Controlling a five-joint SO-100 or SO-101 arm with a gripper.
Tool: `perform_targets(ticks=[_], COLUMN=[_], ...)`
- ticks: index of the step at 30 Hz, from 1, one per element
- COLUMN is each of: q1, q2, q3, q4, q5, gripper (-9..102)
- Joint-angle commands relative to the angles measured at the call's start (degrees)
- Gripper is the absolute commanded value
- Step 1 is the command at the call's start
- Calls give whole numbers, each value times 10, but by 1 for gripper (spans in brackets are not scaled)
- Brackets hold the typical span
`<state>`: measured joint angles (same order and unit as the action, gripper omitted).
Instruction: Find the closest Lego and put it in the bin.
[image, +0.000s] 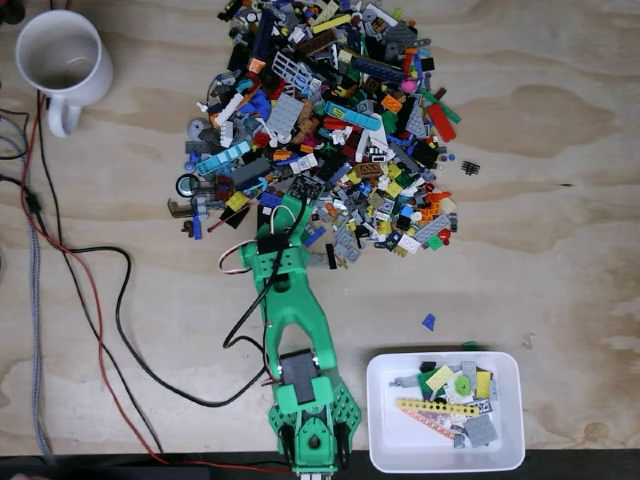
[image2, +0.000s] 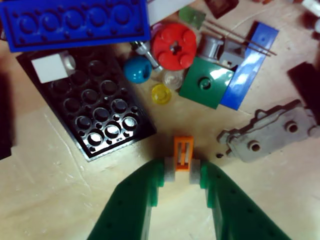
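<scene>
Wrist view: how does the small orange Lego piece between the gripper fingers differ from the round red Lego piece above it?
The small orange Lego piece is a narrow rectangle with two slots; the round red Lego piece is a disc with four studs and a cross hole. The orange one is smaller. The orange one sits between the green gripper's fingertips, apart from the pile; the red one lies among other pieces. Both are plastic on the wooden table.

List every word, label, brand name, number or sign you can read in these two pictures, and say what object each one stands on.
None can be read.
Lego pile: any stud lettering or printed tiles are too small to make out in the fixed view.
Blue plate, black plate and red round piece in the wrist view: studs too blurred to show any lettering.
Mug, bin and green gripper: no markings visible.
</scene>
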<state>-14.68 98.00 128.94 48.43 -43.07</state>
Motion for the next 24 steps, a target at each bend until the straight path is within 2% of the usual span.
perform_targets(ticks=[1, 5, 9, 14, 18, 24], q1=[-4, 12, 35, 99, 207, 454], q2=[19, 65, 128, 192, 254, 346], q3=[-25, -79, -164, -258, -270, -196], q4=[13, 83, 190, 308, 374, 405], q5=[-7, -27, -49, -82, -119, -238], gripper=[2, 2, 2, 1, 1, 2])
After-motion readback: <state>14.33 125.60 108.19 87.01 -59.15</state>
